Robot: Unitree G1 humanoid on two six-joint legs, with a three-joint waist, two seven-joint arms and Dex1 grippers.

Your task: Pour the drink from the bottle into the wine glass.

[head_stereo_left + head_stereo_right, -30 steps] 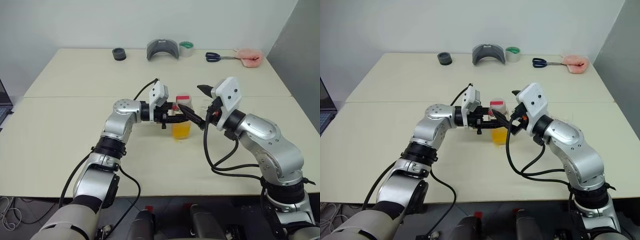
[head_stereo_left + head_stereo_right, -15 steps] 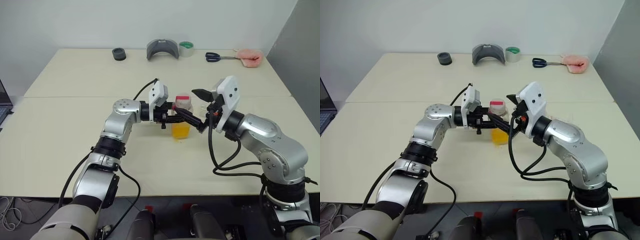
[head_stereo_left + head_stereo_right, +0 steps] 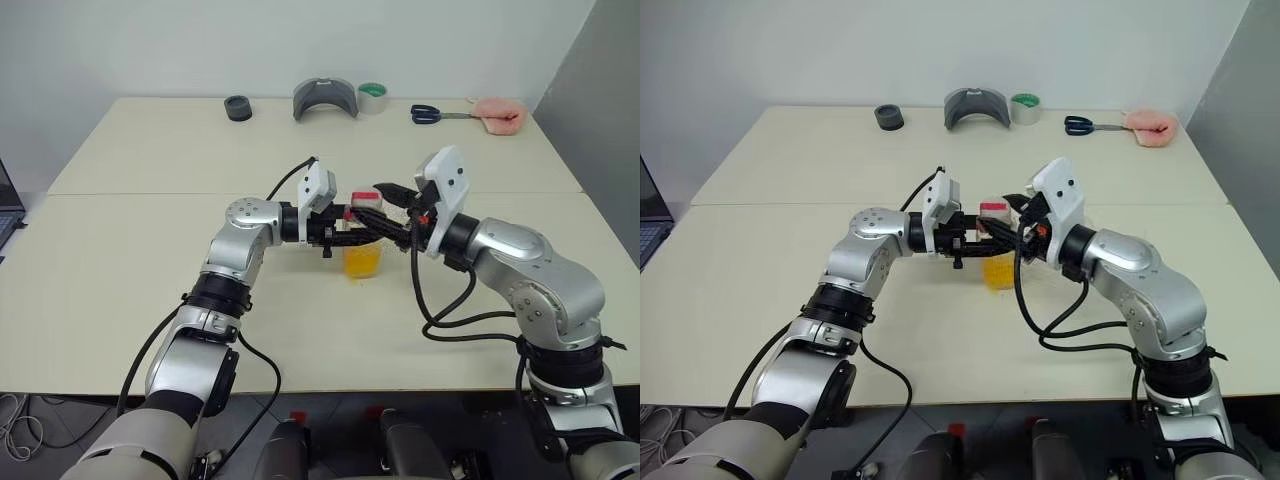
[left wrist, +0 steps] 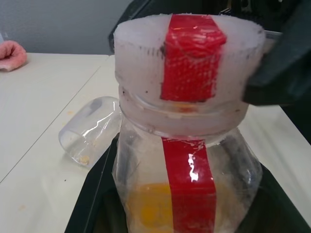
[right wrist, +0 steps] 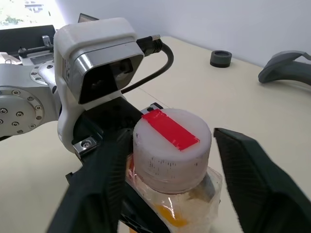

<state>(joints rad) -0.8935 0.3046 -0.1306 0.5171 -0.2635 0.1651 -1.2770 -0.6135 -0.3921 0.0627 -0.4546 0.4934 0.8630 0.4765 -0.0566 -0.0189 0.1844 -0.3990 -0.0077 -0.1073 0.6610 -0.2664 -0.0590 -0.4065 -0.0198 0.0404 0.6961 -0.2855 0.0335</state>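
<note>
Bottle held over the table, cap bracketed by the second gripper.

The left gripper (image 3: 352,232) is clamped on the body of the bottle (image 4: 187,160), which stands upright mid-table with the drink (image 3: 362,260) in its lower part. The right gripper (image 5: 167,160) has its fingers (image 5: 252,174) spread either side of the cap (image 5: 171,141), one touching, one apart. The wine glass (image 4: 90,130) lies on its side just beyond the bottle.

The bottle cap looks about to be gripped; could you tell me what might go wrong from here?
1. The right gripper's fingers straddle the cap unevenly, so they may slip.
2. Twisting could jolt the bottle in the left gripper, spilling drink.
3. The wine glass lies on its side.
</note>
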